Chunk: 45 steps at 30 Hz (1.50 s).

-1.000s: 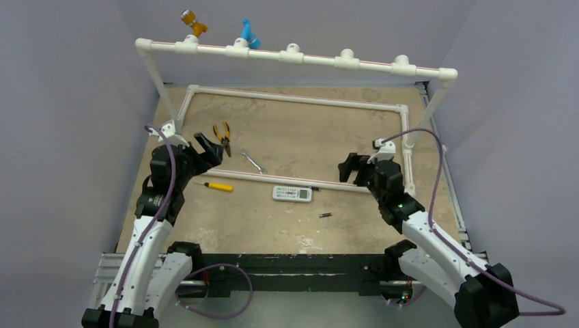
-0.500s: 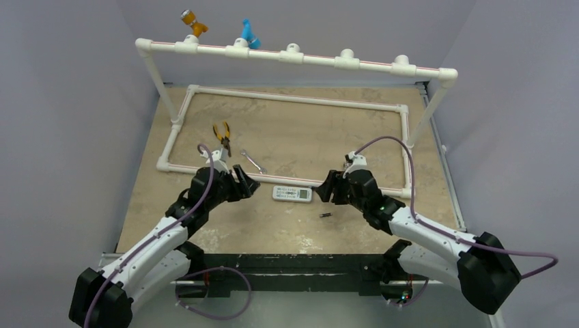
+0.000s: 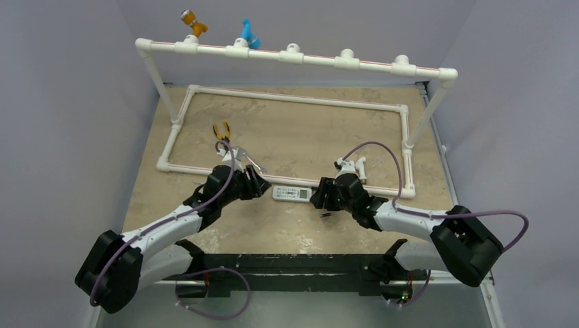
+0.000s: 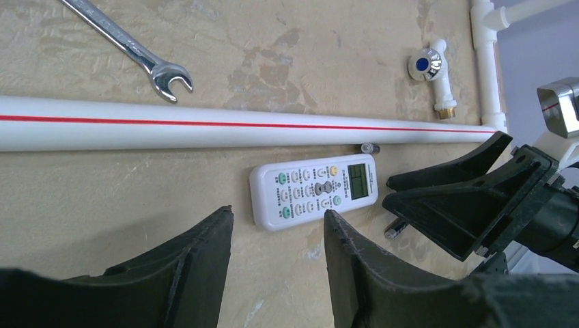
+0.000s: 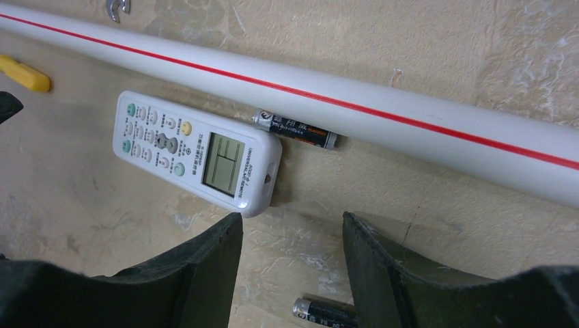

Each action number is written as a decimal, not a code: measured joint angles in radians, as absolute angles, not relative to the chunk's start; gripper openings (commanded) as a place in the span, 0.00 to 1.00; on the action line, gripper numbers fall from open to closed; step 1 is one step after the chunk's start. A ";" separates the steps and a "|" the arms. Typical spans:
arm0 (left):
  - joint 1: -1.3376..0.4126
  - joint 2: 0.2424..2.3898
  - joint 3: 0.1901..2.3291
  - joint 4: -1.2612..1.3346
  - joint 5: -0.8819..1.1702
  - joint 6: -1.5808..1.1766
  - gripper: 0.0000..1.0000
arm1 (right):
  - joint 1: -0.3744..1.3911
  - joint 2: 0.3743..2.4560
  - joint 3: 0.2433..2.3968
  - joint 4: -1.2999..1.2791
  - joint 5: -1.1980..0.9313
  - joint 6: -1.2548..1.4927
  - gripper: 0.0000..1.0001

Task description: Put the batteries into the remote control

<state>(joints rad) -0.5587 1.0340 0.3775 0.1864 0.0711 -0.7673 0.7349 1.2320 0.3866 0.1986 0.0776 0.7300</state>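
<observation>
We see both grippers low over the table [image 3: 307, 137], facing each other across the remote control [image 5: 198, 154]. The left gripper [image 4: 276, 234] has its jaws apart with nothing between them. The right gripper [image 5: 292, 225] is likewise parted and empty.

Nearest to us, the first battery [image 5: 324, 313] lies loose on the table just beside the right gripper's fingers [image 5: 382, 273]. It is a thin dark cylinder with a metal end, partly cut off by the edge of that view.

Beyond it the remote control lies flat and face up between the two grippers, slightly askew to the pipe [image 5: 410, 119]. It is a slim white handset with rounded corners. A pale grey-green display sits at the end toward the right gripper, with small print below it. Rows of small round buttons, some green, one yellow, the rest grey, fill the end toward the left gripper.

The second battery [image 5: 295, 130] rests against the near side of the pipe, just beside the remote's far corner at the display end. Its sleeve is dark with pale lettering and an orange band.

The pipe is white with a red stripe. Past it lie a silver wrench [image 4: 130, 48] and a small white tap [image 4: 433, 75] with a blue cap.
</observation>
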 measured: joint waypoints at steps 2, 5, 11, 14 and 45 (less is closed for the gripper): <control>-0.568 1.060 0.377 0.202 0.067 -0.768 0.49 | 0.735 1.252 0.387 0.217 0.075 0.734 0.52; -0.578 1.096 0.377 0.224 0.061 -0.768 0.49 | 0.738 1.276 0.387 0.254 0.060 0.739 0.48; -0.585 1.158 0.377 0.261 0.048 -0.768 0.48 | 0.746 1.340 0.397 0.317 0.041 0.748 0.26; -0.586 1.182 0.376 0.276 0.045 -0.768 0.48 | 0.751 1.375 0.410 0.334 0.025 0.749 0.21; -0.592 1.237 0.311 0.357 0.029 -0.768 0.46 | 0.912 1.145 0.441 0.176 0.242 0.754 0.04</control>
